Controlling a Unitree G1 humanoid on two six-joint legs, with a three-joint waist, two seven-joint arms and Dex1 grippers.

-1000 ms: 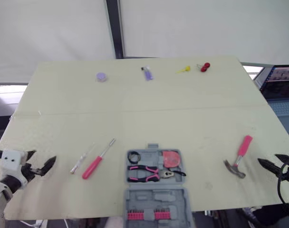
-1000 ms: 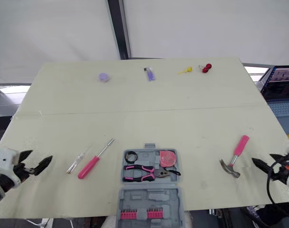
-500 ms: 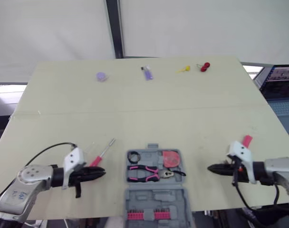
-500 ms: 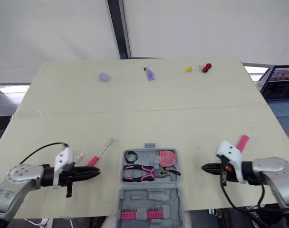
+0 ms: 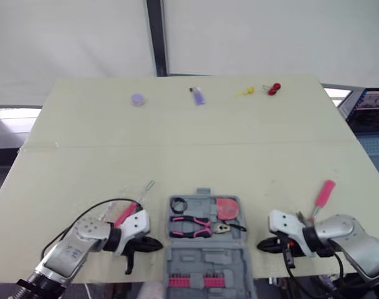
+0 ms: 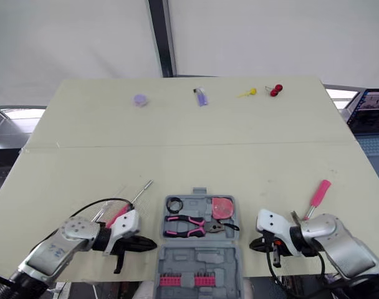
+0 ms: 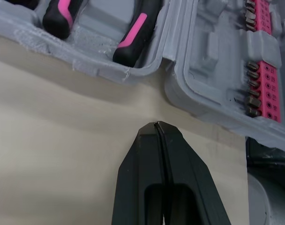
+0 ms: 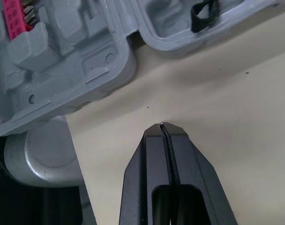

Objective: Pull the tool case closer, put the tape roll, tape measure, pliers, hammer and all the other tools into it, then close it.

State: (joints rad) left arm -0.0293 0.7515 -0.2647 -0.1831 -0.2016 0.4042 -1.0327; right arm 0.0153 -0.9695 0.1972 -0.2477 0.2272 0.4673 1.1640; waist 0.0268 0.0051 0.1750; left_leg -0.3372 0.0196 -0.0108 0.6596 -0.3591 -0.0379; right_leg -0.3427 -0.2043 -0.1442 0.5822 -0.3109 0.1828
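Observation:
The grey tool case [image 5: 206, 249] lies open at the table's near edge. Its far half holds the black tape roll [image 5: 177, 204], the pink tape measure [image 5: 225, 208] and the pink-handled pliers [image 5: 192, 225]. Its near half carries a pink bit strip [image 5: 204, 281]. My left gripper [image 5: 157, 245] is shut and empty, its tip just short of the case's left side [image 7: 147, 68]. My right gripper [image 5: 262, 245] is shut and empty, a little right of the case [image 8: 86, 70]. The hammer's pink handle [image 5: 323, 192] pokes out behind my right arm. A pink screwdriver [image 5: 134, 200] lies behind my left arm.
Along the far edge lie a purple cap [image 5: 137, 99], a small purple item [image 5: 198, 96], a yellow pin [image 5: 242, 92] and a red piece [image 5: 275, 88]. A laptop [image 5: 371, 103] stands beyond the right edge. The case's near half overhangs the table edge.
Both grippers have shut and swung in from the table's outer corners to either side of the case. My arms now cover the hammer's head and part of the pink screwdriver.

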